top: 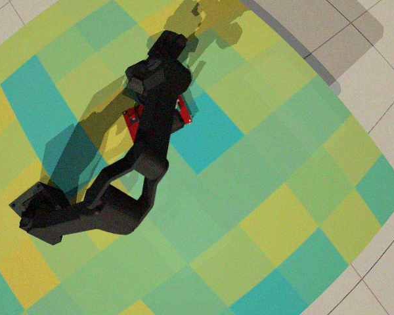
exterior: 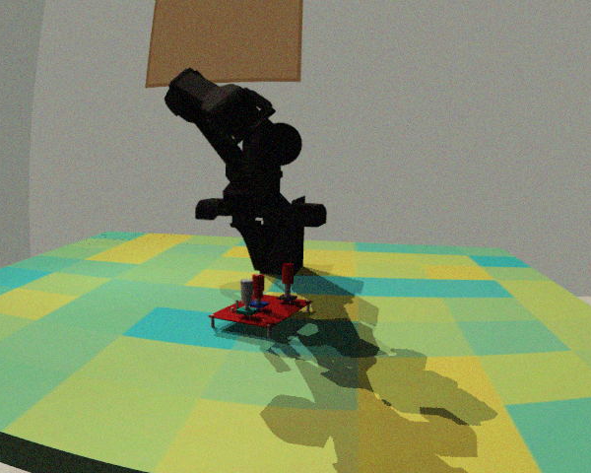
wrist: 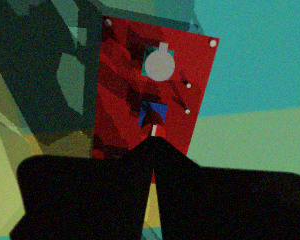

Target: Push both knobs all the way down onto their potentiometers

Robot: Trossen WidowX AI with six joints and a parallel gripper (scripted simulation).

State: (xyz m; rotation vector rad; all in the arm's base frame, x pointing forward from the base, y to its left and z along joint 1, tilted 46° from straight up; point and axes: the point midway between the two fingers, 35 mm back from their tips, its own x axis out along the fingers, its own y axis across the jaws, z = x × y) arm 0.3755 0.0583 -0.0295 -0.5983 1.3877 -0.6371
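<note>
Holding the shut, empty hand above the middle red knob, likely needing straight pressing on its top, sparing the probably fragile board.

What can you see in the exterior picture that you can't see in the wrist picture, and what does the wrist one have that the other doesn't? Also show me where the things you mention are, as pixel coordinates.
Only the exterior picture: a brown panel [exterior: 227, 40] on the wall [exterior: 438, 127], and the red knob [exterior: 288, 273] over the dark square.

Only the wrist picture: the flat round top of the grey knob [exterior: 246, 292] [wrist: 160, 65], seen from above.

Both: the red board [exterior: 265, 317] [wrist: 175, 130], that grey knob, the blue square [exterior: 258, 304] [wrist: 160, 111], and part of the black robot, with its shut claw [wrist: 154, 142].
</note>
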